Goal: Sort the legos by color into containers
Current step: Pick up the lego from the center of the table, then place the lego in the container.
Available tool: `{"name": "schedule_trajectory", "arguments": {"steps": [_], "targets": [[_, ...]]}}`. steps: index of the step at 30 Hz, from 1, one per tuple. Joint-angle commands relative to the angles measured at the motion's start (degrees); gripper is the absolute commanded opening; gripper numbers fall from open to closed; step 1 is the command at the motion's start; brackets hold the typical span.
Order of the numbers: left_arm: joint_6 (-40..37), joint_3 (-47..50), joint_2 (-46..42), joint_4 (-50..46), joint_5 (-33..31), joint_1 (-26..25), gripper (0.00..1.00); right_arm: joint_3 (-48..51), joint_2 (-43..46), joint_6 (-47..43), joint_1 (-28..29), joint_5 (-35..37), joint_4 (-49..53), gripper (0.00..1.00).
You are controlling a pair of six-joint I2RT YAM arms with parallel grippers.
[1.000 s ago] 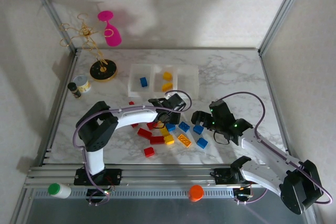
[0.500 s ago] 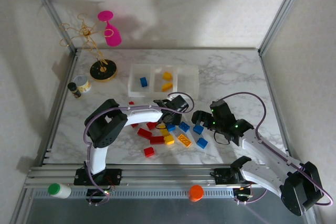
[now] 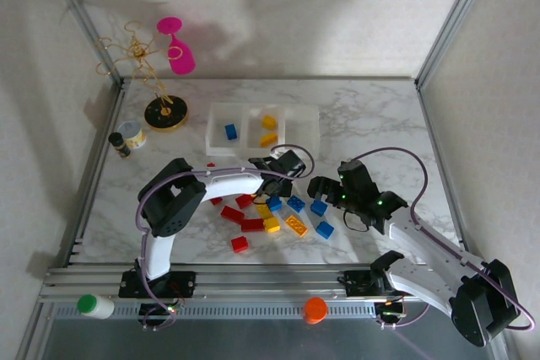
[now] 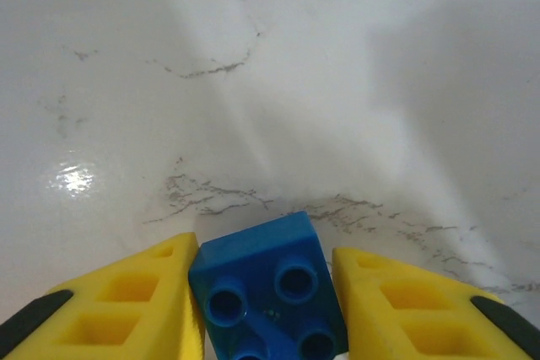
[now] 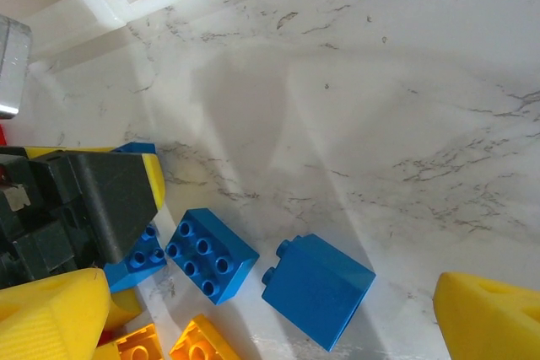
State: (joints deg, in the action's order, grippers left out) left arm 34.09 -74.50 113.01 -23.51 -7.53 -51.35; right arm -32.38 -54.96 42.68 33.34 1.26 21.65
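Left fingers [image 4: 126, 301], yellow-padded, are clenched on a small square blue studded brick [image 4: 266, 292]. One pad sits against each flank and the studs face up, low over the marble-patterned surface [image 4: 278, 82] (whether the brick is lifted clear cannot be told). Right fingers [image 5: 51, 318] stand released and wide, holding nothing. A second blue brick [image 5: 316, 288] lies tipped on its side between and below them, with a studs-up blue brick [image 5: 211, 255] just beside it. Loose red bricks [image 3: 251, 225], yellow bricks [image 3: 272, 224] and blue bricks [image 3: 325, 229] crowd the surface around both. Farther back stands the row of three translucent white bins [image 3: 308, 134], with one blue brick [image 3: 230, 131] in the left bin and two yellow pieces [image 3: 268, 122] in the middle. Beyond, to the left, is a round black-and-gold stand base [image 3: 165, 113].
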Motion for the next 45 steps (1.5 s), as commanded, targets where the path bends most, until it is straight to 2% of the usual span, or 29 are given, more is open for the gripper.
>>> {"name": "schedule_trajectory", "arguments": {"steps": [1, 12, 20, 23, 28, 35, 38, 40, 45], "targets": [[-0.42, -1.75, -3.91, -1.89, -3.08, 0.02, 0.38, -1.49, -0.24, -1.22, -0.38, -0.33, -1.21, 0.99], [-0.5, 1.92, -17.25, -2.99, -7.67, 4.42, 0.38, -4.25, -3.43, -4.8, -0.17, -5.95, -9.58, 0.99], [-3.2, 1.99, -23.29, -3.79, -12.5, 17.72, 0.38, -7.11, -12.86, -3.1, 1.77, -10.35, -19.53, 0.99], [-4.21, -0.5, -21.48, -3.6, -13.08, 23.02, 0.38, -8.37, -16.1, -2.46, 1.96, -11.35, -21.87, 0.99], [-5.18, -5.38, -14.14, -0.46, -10.54, 27.72, 0.38, -11.36, -20.69, -2.16, 1.93, -11.83, -23.12, 0.99], [-6.2, -17.4, -0.11, -1.38, -11.24, 28.57, 0.4, -12.56, -22.21, -2.82, 1.91, -9.93, -21.74, 0.99], [-6.81, -22.27, 4.19, -3.73, -12.54, 28.64, 0.44, -11.77, -21.45, -2.39, 1.83, -9.23, -21.56, 0.99], [-7.51, -23.87, 5.49, -4.26, -13.54, 28.59, 0.5, -11.58, -20.94, -2.58, 1.82, -8.85, -21.1, 0.99], [-8.29, -25.27, 5.38, -5.66, -10.3, 28.63, 0.6, -10.48, -19.1, -1.85, 0.51, -7.92, -20.42, 0.99]]}}
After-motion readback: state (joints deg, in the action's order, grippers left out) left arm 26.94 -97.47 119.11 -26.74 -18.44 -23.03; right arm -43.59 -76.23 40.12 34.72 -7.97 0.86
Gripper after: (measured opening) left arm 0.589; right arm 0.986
